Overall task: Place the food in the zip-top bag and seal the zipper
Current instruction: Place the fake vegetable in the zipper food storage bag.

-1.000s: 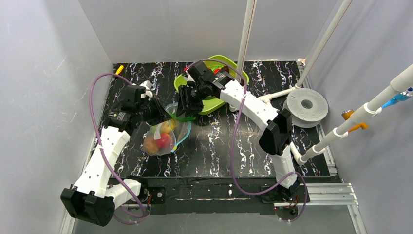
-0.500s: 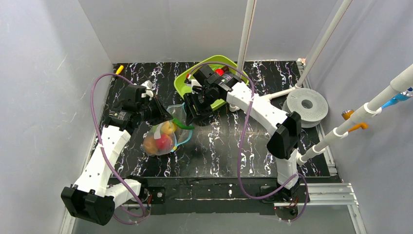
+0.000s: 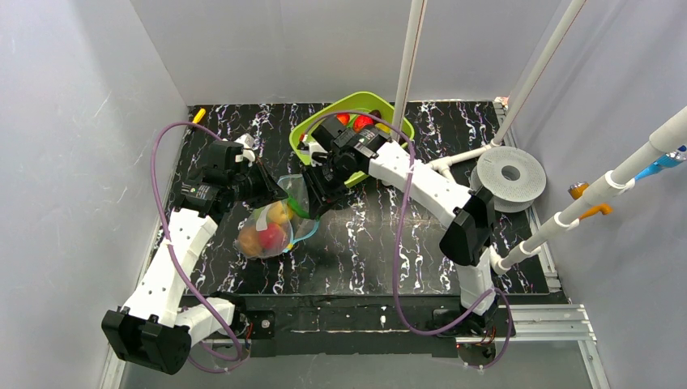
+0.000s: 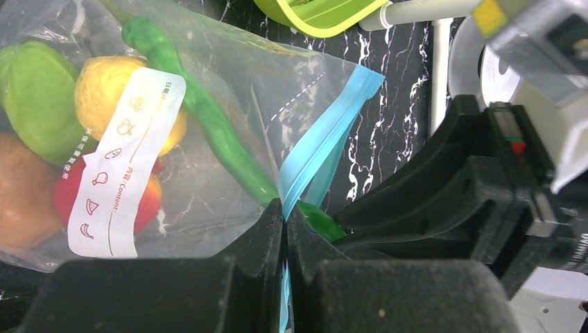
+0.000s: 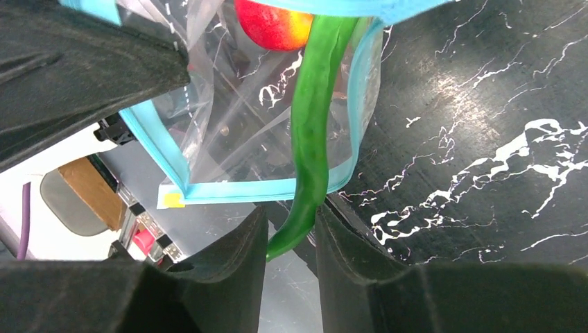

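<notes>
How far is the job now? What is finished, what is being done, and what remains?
Done: several pieces of food lie inside the zip-top bag. In hand: the left gripper pinches the zipper between its fingers, holding the mouth open, while the right gripper is part open around a long green pepper partly through the mouth. Left: red pieces sit in the green tray, and the zipper is unsealed.

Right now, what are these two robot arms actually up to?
They are packing toy food into a clear zip-top bag. The left gripper pinches the bag's blue zipper strip at the mouth. The right gripper is part open around the tail of a long green pepper, which is partly inside and partly poking out of the mouth. Several fruits are already inside; red pieces wait in the lime-green tray. The zipper is not sealed.
</notes>
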